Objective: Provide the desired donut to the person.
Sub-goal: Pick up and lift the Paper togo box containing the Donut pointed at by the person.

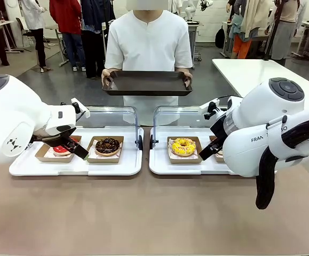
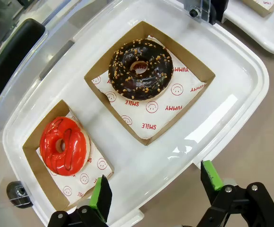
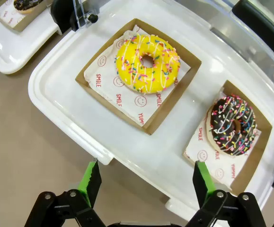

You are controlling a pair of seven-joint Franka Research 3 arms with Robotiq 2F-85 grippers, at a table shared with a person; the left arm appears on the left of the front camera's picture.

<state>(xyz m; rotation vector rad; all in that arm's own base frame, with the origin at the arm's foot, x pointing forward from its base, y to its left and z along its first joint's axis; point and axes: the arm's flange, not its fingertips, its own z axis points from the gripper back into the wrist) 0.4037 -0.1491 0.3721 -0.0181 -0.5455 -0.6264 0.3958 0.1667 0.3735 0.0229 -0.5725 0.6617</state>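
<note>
Seemingly, red donut (image 2: 63,145) beside left gripper (image 2: 155,182).

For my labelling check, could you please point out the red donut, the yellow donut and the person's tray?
red donut (image 2: 76,150), left wrist view, glaze beside its hole
yellow donut (image 3: 164,74), right wrist view, glaze beside its hole
tray (image 1: 146,80), front view, its bare floor

Red donut (image 2: 63,145) was glossy, dark-striped; brown donut (image 2: 140,69) nut-flecked; yellow donut (image 3: 147,63) rainbow-sprinkled, white-striped; trays (image 2: 231,109) white
</note>
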